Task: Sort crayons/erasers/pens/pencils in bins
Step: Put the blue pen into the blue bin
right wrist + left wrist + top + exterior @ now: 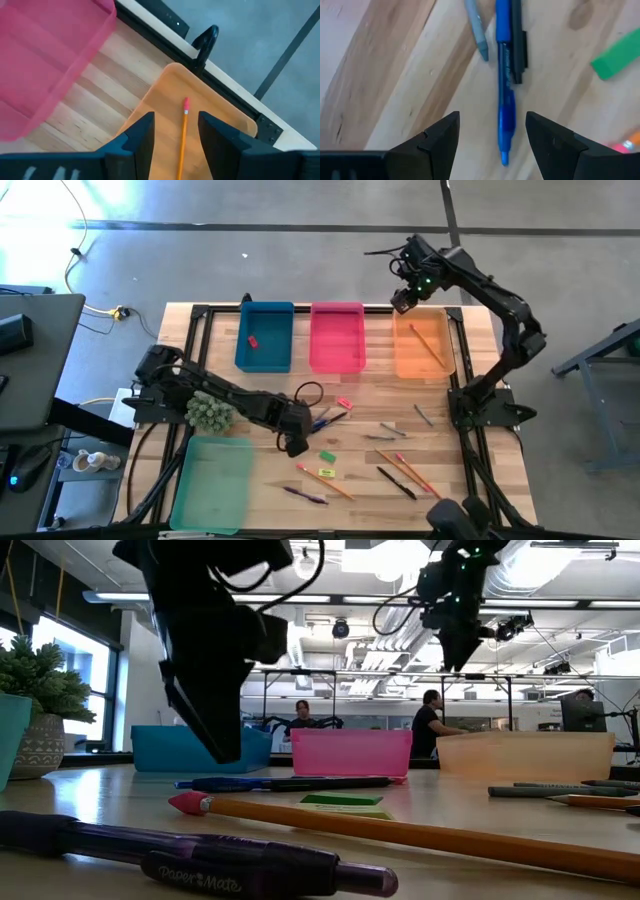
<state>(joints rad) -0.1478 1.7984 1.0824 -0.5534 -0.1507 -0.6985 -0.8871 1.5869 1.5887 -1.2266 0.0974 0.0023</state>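
High view: you have the left gripper (297,442) low in the centre of the frame, next to the pens (330,419) it is there to collect, while the right gripper (403,300) hangs at the upper right, over the far end of the orange bin (445,363), where one pencil (428,344) already lies. The blue bin (265,358) at upper centre holds a red eraser (252,339); the pink bin (337,350) beside it looks empty, and so does the green bin (212,480) at lower left. More pencils, pens, crayons and erasers lie scattered over the lower middle.

Low view: the left gripper (222,745) hangs at centre left, just above the wood.

Left wrist view: your fingers (440,137) stand wide apart and empty, straddling the blue pen (504,85) that runs up the middle of the frame, probably lined up for a pinch across its barrel. A black pen (519,45) lies against it and a grey crayon (476,27) just beside, so you may catch a neighbour.

Right wrist view: the right fingers (140,135) are parted with nothing between them, the pencil (183,135) lying in the bin below.
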